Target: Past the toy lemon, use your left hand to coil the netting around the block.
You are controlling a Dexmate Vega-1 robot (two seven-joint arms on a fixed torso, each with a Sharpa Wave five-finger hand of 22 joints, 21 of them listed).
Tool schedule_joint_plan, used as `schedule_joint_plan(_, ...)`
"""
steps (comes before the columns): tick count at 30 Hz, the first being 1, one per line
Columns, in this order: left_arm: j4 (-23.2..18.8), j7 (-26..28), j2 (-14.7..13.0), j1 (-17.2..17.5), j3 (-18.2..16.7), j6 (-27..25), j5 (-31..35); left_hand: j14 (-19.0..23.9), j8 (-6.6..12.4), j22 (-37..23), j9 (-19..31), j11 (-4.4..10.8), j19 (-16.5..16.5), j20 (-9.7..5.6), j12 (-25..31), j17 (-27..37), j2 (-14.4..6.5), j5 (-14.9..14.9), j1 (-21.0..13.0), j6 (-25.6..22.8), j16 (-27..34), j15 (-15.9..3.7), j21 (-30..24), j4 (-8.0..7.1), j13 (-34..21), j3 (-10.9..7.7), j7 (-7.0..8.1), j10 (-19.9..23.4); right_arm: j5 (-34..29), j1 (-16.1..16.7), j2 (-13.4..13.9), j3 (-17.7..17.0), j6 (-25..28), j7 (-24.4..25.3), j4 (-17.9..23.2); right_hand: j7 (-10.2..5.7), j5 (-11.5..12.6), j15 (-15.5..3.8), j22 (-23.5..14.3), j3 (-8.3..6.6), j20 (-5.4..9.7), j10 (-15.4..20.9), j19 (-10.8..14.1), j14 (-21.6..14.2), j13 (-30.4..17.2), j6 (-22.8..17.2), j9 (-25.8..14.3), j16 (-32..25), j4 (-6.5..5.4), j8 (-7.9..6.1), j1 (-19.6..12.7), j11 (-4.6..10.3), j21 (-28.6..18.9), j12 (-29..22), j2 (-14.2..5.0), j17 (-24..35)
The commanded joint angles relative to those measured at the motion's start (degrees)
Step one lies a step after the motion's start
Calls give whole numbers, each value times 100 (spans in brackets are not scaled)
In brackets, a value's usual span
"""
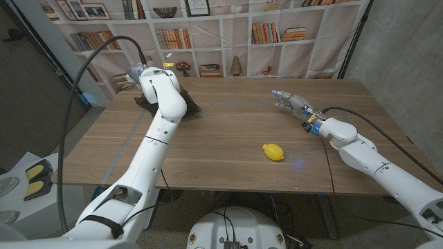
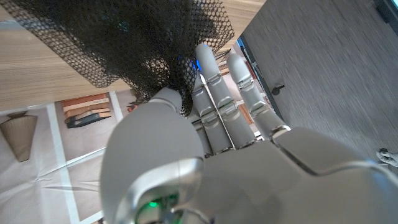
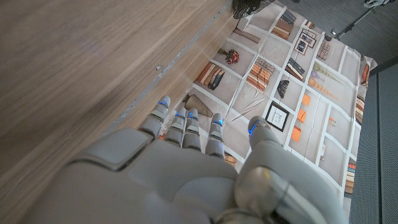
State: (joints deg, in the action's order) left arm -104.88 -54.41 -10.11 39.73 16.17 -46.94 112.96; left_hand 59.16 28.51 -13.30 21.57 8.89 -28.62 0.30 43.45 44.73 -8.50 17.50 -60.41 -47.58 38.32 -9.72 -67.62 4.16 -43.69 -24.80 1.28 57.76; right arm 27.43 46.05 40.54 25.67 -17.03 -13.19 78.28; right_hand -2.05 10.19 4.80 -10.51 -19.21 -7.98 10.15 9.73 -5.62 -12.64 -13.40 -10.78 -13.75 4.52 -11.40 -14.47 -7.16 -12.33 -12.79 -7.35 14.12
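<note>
Black netting (image 2: 124, 37) lies bunched at the table's far left, and a fold of it runs down between the thumb and fingers (image 2: 214, 93) of my left hand (image 2: 205, 143), which pinches it. In the head view the netting (image 1: 191, 106) shows dark on both sides of my left forearm (image 1: 166, 93), which covers the hand. The block is hidden; I cannot tell where it sits under the mesh. The yellow toy lemon (image 1: 273, 152) lies near the table's front middle. My right hand (image 1: 286, 102) hovers at the right, fingers straight and apart, holding nothing.
The wooden table (image 1: 228, 131) carries the lemon and the netting. A white bookshelf (image 1: 228, 34) with books and ornaments stands behind its far edge. A black cable (image 1: 360, 117) runs along my right arm.
</note>
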Motion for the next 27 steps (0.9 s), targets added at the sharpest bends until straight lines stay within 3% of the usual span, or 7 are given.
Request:
schedule_joint_plan(1,1298,469,-431,-861,328,-395,-388,30,-13,15,313,175,-4,8,-11,48,-3,51,-40,-410,-2,-297,-51,-15,15,-40,-349,-161,-59,-95,-74,60,189,139,-29,-4,10,1,-12,6,32,30,-1,-23,-28,-16,-32,-12,28,11,-16,3,13,23,-43,17)
schedule_joint_plan(12,2575,2514,-811,-1495,1047,-1203,-2019,89,-61,68,287,186,41,19,-70,140,-5,67,-56,-453,-8,-308,-97,-14,69,-87,-362,-118,-147,-203,-151,138,438,313,-3,3,9,2,-12,11,18,32,-4,-20,-29,-16,-32,-10,29,11,-12,-12,14,22,-38,17)
schedule_joint_plan(19,3370,4029,-951,-1942,1565,-1462,-3549,178,-108,105,242,167,-49,-27,-141,209,1,46,-94,-499,-3,-322,-174,21,190,-126,-371,-33,-211,-270,-191,208,657,425,47,-1,9,4,-12,13,12,32,-8,-8,-30,-6,-32,-4,30,14,-11,-8,16,21,-36,16)
schedule_joint_plan(22,3709,4679,-998,-2132,1808,-1473,-4185,254,-135,125,187,193,-116,-87,-224,252,40,-6,-133,-602,2,-328,-238,81,351,-147,-408,67,-230,-287,-208,224,729,479,69,-4,9,6,-12,16,11,28,-12,-5,-31,-6,-32,-2,31,14,-9,-14,17,22,-31,16)
schedule_joint_plan(27,4504,5674,-935,-2536,2210,-1530,-5169,384,-344,180,-71,185,-199,-224,-600,-52,104,-343,-293,-774,-313,-335,-426,337,906,-235,-419,244,-258,-304,-209,253,881,557,135,-4,8,9,-12,21,12,18,-16,1,-31,-4,-32,1,31,14,-4,-15,19,26,-26,16)
